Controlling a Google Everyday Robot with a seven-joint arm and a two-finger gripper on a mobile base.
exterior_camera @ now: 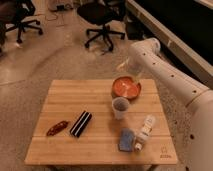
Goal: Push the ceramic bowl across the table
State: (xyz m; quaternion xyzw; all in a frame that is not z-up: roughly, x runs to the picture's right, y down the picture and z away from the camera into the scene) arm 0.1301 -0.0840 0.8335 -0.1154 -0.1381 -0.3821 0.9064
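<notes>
The ceramic bowl (126, 88), orange-red inside with a darker rim, sits near the far right edge of the light wooden table (65, 100). My white arm reaches in from the right. My gripper (133, 78) hangs at the bowl's far right rim, well above it. A small white cup (120, 107) stands right in front of the bowl, close to its near rim.
On the table lie a black striped box (80, 123), a reddish-brown packet (57, 128), a blue pouch (127, 139) and a white bottle (145, 130) on its side. Office chairs (102, 20) stand on the floor behind. A dark counter runs along the right.
</notes>
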